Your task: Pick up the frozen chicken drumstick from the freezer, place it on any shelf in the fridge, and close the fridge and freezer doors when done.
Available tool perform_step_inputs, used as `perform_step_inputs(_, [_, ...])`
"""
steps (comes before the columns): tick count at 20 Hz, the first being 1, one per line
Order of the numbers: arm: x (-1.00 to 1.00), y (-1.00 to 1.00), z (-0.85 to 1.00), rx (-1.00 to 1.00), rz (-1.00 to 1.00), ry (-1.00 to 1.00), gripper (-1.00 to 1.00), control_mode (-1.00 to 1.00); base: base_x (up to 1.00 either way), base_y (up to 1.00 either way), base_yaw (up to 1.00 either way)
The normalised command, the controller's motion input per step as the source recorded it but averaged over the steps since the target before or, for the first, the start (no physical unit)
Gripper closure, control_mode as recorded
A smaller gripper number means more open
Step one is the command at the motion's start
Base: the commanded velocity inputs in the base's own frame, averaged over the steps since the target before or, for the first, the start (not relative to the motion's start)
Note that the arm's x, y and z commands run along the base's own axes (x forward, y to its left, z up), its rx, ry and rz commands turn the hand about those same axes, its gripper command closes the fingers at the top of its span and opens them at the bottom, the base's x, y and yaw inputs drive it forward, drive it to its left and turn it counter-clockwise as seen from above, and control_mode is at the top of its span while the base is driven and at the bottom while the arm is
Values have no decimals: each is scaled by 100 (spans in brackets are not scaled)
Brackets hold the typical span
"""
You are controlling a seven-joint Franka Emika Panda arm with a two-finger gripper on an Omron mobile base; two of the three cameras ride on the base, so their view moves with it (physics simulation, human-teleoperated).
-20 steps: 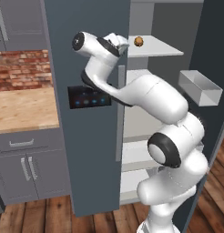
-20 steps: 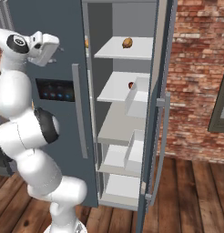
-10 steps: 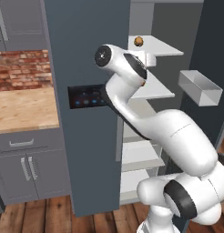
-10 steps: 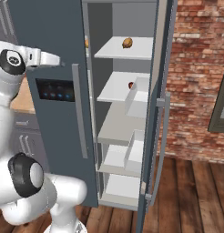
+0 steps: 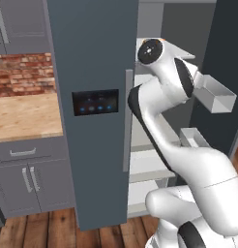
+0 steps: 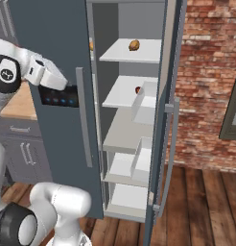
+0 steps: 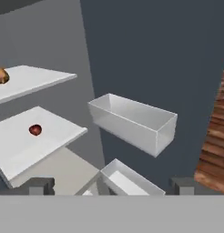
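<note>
Fingers (image 7: pixel 38 185) were spread wide with nothing between them, so the hand was empty.

Straight ahead of the fingers: a clear door bin (image 7: pixel 132 120) on the inside of the fridge door (image 7: pixel 168 54), with a second bin (image 7: pixel 125 179) just below it. That door stood wide open.

Off to the fingers' left was the fridge interior. An apple (image 7: pixel 35 130) sat on the nearer shelf (image 7: pixel 50 136). One shelf up, well apart from the fingers, the drumstick (image 7: pixel 1 75) lay on the top shelf (image 7: pixel 38 77). The right base view agrees: drumstick (image 6: pixel 134 45) on the top board of the section with the plain door, nothing touching it.

Behind the hand was the freezer door (image 5: pixel 92 58), the one with the blue-lit panel (image 5: pixel 95 102). It looked swung out at an angle rather than shut, though I couldn't tell how far.

Status, my read:
- Pick from the freezer: done.
- Place on a fridge shelf: done, the drumstick was resting in the fridge.
- Fridge door: not closed.
- Freezer door: apparently not closed.

Only the two door pushes were left, with the open fridge door the longer swing.
</note>
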Motion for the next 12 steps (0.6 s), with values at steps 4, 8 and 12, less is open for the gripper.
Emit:
perform_step_inputs(4, [-100, -86, 0, 41, -22, -18, -100, -100, 0, 0, 0])
perform_step_inputs(8, [-99, -92, -1, 40, -15, -28, -100, -100, 0, 0, 0])
perform_step_inputs(12, [-73, -100, -9, 35, -3, -34, -100, -100, 0, 0, 0])
